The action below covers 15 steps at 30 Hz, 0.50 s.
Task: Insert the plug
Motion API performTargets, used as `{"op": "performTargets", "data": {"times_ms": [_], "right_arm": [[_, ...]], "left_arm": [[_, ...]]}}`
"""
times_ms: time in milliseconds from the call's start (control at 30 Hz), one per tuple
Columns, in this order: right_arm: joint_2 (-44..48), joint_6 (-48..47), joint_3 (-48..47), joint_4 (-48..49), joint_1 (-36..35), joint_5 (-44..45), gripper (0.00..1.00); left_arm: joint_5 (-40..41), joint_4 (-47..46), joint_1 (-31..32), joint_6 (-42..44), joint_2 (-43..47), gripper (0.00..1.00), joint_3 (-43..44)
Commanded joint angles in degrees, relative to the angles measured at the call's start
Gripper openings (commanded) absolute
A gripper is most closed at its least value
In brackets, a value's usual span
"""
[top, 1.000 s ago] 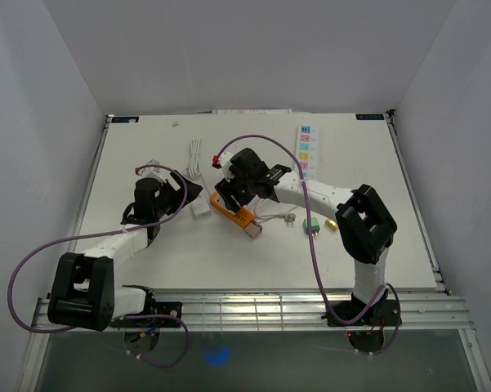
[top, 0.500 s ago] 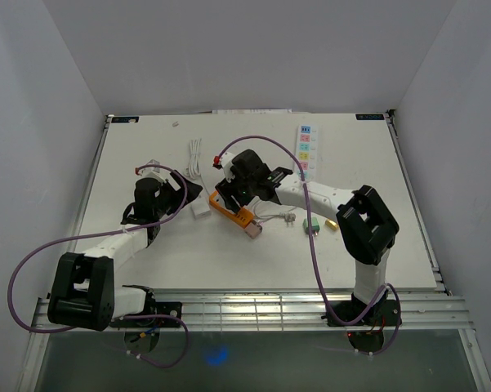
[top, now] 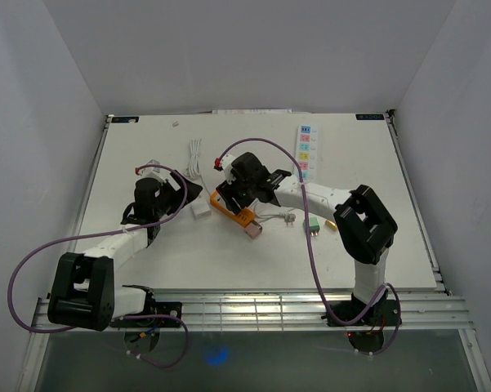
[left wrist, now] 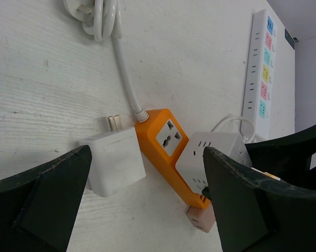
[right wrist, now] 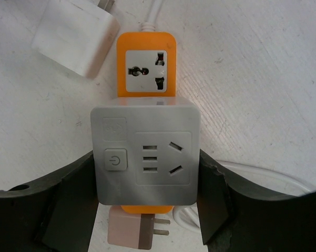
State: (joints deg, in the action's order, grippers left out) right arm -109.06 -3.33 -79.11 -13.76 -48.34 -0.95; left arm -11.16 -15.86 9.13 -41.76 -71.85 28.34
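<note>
Nearest to the arm bases, a small green connector [top: 313, 224] lies on the table [top: 376, 180], on the right arm's side. A little further lies a pink plug [right wrist: 127, 231], just at the near end of the orange power strip [right wrist: 146, 58]. The white cube plug [right wrist: 144, 152] sits on top of this strip and covers its middle part; one free socket of the strip shows beyond it. The right gripper [right wrist: 144, 197] holds the cube, and its fingers [right wrist: 73, 202] press on the left and right sides. Whether the pins are fully in, I cannot tell. Just beside the strip's far end lies a white charger [left wrist: 115, 168]. The left gripper [left wrist: 147, 155] hangs over it with the jaws wide apart, holding nothing. Further away the strip's white cable [left wrist: 97, 13] is coiled. A long white power strip [left wrist: 263, 68] with coloured sockets lies at the far right.
</note>
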Motion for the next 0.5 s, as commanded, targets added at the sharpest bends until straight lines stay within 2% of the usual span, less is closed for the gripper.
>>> {"op": "performTargets", "data": {"times_ms": [0,467], "right_arm": [[-2.8,0.3,2.5,-4.6,0.3,3.0,0.16],[-4.1,-0.1,4.1,-4.5,0.1,5.8,0.16]], "left_arm": [[-0.3,-0.5,-0.1,0.8,0.8,0.98,0.7],[-0.1,-0.5,-0.1,0.9,1.0,0.98,0.6]]}}
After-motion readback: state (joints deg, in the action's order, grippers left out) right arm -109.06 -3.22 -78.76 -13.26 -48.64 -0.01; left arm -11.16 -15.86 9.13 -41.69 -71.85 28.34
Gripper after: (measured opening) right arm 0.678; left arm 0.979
